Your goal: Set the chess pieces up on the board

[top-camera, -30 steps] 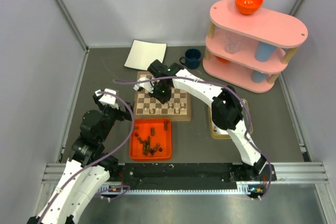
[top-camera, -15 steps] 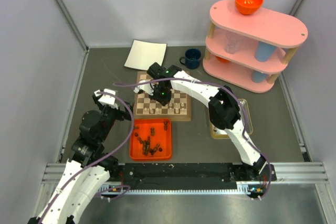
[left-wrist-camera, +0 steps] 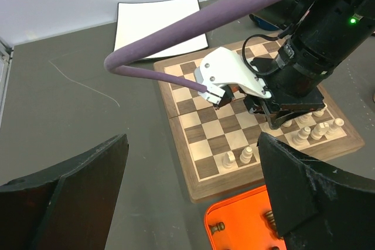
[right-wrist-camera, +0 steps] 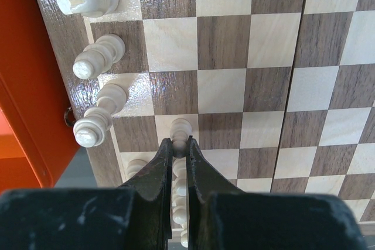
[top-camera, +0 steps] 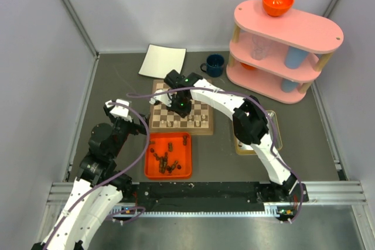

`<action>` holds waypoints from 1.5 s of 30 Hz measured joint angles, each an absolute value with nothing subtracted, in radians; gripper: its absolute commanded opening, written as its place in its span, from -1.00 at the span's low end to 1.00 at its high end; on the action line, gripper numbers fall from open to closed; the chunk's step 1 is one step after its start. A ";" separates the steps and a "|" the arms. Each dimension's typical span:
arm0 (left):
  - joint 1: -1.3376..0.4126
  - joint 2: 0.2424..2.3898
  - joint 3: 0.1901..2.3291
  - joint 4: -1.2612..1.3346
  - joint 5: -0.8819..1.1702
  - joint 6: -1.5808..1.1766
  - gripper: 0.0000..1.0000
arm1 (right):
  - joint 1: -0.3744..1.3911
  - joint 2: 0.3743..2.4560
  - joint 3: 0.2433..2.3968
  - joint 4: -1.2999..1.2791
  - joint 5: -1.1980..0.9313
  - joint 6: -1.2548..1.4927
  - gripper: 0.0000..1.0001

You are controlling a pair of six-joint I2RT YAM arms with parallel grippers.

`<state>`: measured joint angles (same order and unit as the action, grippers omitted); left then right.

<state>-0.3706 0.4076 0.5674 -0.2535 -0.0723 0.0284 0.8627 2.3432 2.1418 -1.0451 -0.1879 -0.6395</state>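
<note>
Right wrist view: a pale pawn is at the second row of the board, counted from the edge beside the orange tray; right claw pressed together, pinching the pawn's top; other pale pieces line that edge row. Top view: board lies mid-way across the grey table, just beyond the tray; dark pieces lie loose in the tray; white sheet beyond the board's far-left corner. Left claw spread wide, nothing between its fingers; it hovers left of the board.
</note>
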 measured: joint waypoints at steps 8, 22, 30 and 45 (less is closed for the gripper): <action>-0.367 0.408 0.567 -0.253 -0.068 0.028 0.93 | 0.868 2.343 2.140 -1.046 -0.180 -0.654 -0.93; -0.361 0.408 0.567 -0.253 -0.066 0.028 0.93 | 0.870 2.334 2.125 -1.043 -0.172 -0.665 -0.92; -0.361 0.408 0.567 -0.253 -0.064 0.028 0.93 | 0.871 2.331 2.120 -1.044 -0.165 -0.672 -0.89; -0.361 0.408 0.567 -0.253 -0.063 0.028 0.93 | 0.875 2.331 2.120 -1.053 -0.160 -0.672 -0.65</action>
<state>-0.3607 0.4080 0.5674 -0.2531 -0.0628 0.0284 0.8753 2.3306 2.1201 -1.0527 -0.1600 -0.6716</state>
